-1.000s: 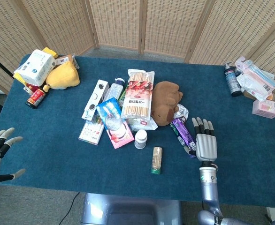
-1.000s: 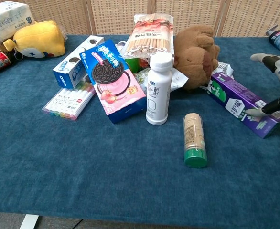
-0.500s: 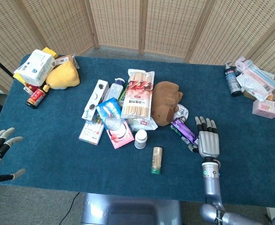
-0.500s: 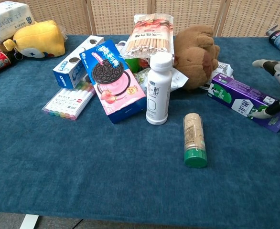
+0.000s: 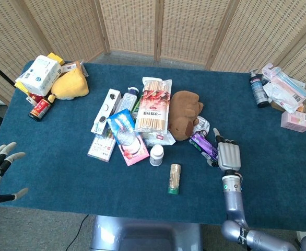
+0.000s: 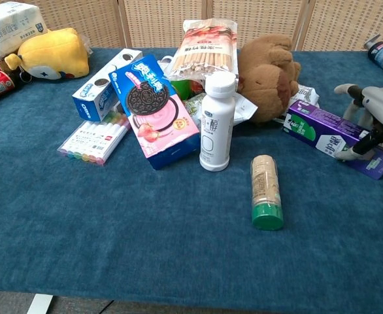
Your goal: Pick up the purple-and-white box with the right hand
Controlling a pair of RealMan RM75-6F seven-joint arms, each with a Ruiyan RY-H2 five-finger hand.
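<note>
Curling right hand (image 6: 373, 118) fingers around purple-and-white box (image 6: 338, 136), not yet gripping. Closing evenly from three o'clock, avoiding brown plush (image 6: 270, 75) at ten.

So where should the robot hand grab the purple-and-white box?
Probably across its narrow width near the right end, coming from the right. The purple-and-white box lies flat and long, and its left end sits close to the brown plush toy, which crowds that side. The right robot hand is already at the free end, thumb on the near side and fingers curling over the top.
</note>
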